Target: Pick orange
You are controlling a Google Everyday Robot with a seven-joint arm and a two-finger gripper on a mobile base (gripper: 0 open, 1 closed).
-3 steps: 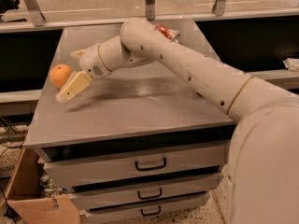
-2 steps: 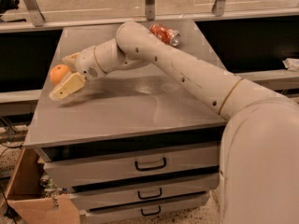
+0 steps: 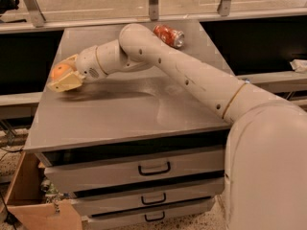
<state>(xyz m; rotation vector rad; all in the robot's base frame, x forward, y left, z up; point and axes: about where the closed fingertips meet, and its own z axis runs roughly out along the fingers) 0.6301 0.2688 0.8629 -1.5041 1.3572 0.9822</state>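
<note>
The orange (image 3: 59,71) is a small round bright-orange fruit at the far left edge of the grey table top (image 3: 124,109). My gripper (image 3: 64,73) reaches out to the left from the long white arm and sits around the orange. One cream finger (image 3: 66,82) lies below and in front of it, the other (image 3: 70,60) above and behind it. Both lie close against the fruit, which is partly hidden between them. It is still at table height.
A crushed red-orange soda can (image 3: 169,35) lies on its side at the back of the table, behind my arm. The table is a cabinet with several drawers (image 3: 153,168) below. A cardboard box (image 3: 33,210) stands on the floor at the lower left. A railing runs behind the table.
My gripper has slid left to the orange and now sits around it. The front finger has come up closer to the fruit. The orange has stayed at about the same spot.
</note>
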